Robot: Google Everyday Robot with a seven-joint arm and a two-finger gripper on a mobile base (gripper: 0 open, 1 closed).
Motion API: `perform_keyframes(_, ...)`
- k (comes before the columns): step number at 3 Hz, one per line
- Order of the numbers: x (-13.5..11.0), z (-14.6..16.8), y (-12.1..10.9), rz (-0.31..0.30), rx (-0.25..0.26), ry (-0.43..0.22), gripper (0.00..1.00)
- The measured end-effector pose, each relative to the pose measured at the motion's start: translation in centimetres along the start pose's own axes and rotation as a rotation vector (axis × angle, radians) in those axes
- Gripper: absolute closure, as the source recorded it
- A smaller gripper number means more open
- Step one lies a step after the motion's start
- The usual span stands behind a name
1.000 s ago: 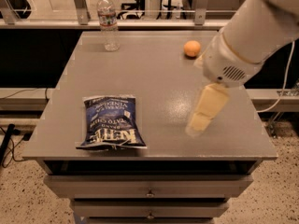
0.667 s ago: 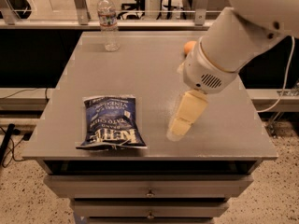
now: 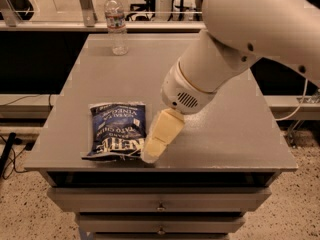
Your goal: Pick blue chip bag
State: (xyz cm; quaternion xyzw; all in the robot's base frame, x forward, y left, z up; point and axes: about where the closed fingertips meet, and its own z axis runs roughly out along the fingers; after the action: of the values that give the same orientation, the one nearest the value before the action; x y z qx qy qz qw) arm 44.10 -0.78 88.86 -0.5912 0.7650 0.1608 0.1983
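Note:
The blue chip bag [image 3: 116,130] lies flat near the front left of the grey table [image 3: 235,134], dark navy with white lettering. My gripper [image 3: 152,150] hangs from the large white arm [image 3: 235,44] and sits low at the bag's lower right corner, touching or nearly touching its edge. The orange fruit is hidden behind the arm.
A clear water bottle [image 3: 116,23] stands at the table's back left. The table has drawers [image 3: 160,204] below its front edge. A railing and dark floor lie behind, and cables lie on the floor at the left.
The arm has swung left and down across the table. The gripper went from the right side to the bag's right edge. The orange fruit is now covered by the arm.

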Motion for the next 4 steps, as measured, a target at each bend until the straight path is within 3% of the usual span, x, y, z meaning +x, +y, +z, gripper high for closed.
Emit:
perform_keyframes(2,-1.6,4.4,1.2,0.073,-0.062,-0.081,0.0)
perform_keyframes(3,-1.5,5.9,1.0,0.105,-0.076,-0.1,0.18)
perform_keyframes(4,-1.6,6.6,1.2,0.131,-0.093,-0.113,0.49)
